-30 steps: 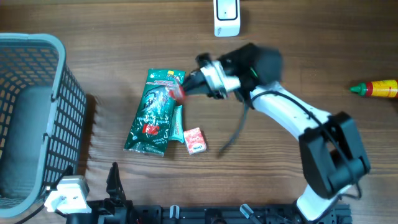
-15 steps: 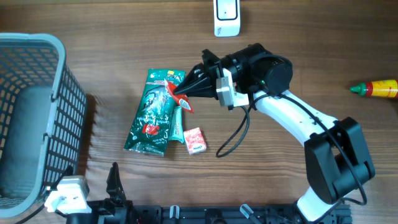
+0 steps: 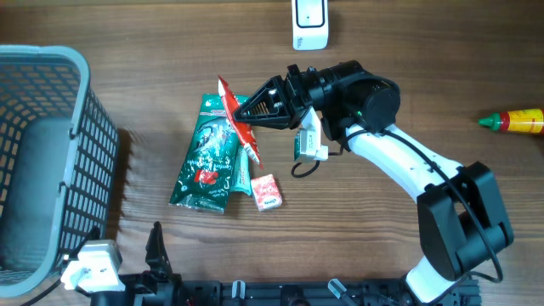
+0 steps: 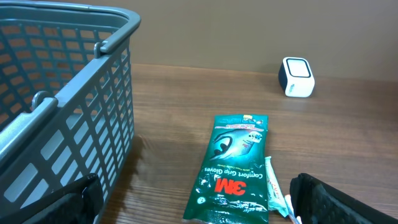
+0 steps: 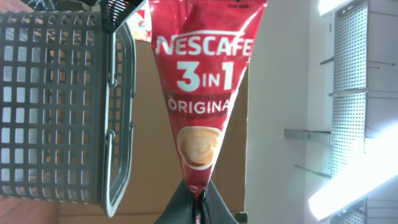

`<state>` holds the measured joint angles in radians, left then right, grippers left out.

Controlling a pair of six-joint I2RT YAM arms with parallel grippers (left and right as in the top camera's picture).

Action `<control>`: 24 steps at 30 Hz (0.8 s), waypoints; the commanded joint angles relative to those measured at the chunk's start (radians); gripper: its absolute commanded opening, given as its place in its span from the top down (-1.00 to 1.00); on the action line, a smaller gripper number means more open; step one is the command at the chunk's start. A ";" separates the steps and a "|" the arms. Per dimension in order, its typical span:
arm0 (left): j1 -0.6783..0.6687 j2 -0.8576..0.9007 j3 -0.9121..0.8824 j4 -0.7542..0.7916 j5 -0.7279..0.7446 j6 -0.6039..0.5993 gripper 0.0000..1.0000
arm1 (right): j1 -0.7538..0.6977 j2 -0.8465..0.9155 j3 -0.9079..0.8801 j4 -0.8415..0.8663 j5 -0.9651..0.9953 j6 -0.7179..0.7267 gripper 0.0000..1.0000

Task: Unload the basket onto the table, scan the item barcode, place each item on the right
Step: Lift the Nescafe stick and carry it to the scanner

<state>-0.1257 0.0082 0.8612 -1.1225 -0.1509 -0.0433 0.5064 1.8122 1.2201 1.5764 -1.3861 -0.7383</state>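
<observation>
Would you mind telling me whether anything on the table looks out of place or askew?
Only the yellow bottle with a green cap: it lies on its side at the far right, apart from the rest.

The table (image 3: pixel 127 51) was brown wood with a visible grain and a soft, low sheen. The glove pack (image 4: pixel 233 168) had a glossy, slightly creased green film wrapper. Left of the pack, the basket (image 3: pixel 42 55) was smooth grey plastic lattice. At the pack's right edge, the sachet (image 5: pixel 202 93) was shiny red foil-like film. Beyond the pack, the scanner (image 3: pixel 309 21) had a smooth white plastic shell. The small carton (image 3: pixel 266 192) beside the pack looked like matt paperboard.
</observation>
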 commanded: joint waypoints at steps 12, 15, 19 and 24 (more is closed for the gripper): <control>0.005 -0.003 0.001 0.003 0.005 -0.003 -1.00 | 0.004 -0.029 -0.005 -2.235 0.251 0.354 0.91; 0.005 -0.003 0.001 0.003 0.005 -0.003 -1.00 | 0.002 -0.029 -0.016 -2.245 0.635 0.735 0.91; 0.005 -0.003 0.001 0.003 0.005 -0.003 -0.99 | -0.030 -0.029 -0.007 -2.243 0.829 1.019 0.91; 0.005 -0.003 0.001 0.003 0.005 -0.003 -1.00 | -0.133 -0.023 0.123 -2.243 0.974 1.145 0.91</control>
<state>-0.1257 0.0082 0.8612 -1.1221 -0.1509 -0.0433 0.4118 1.7821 1.2476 -0.6727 -0.5293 0.3271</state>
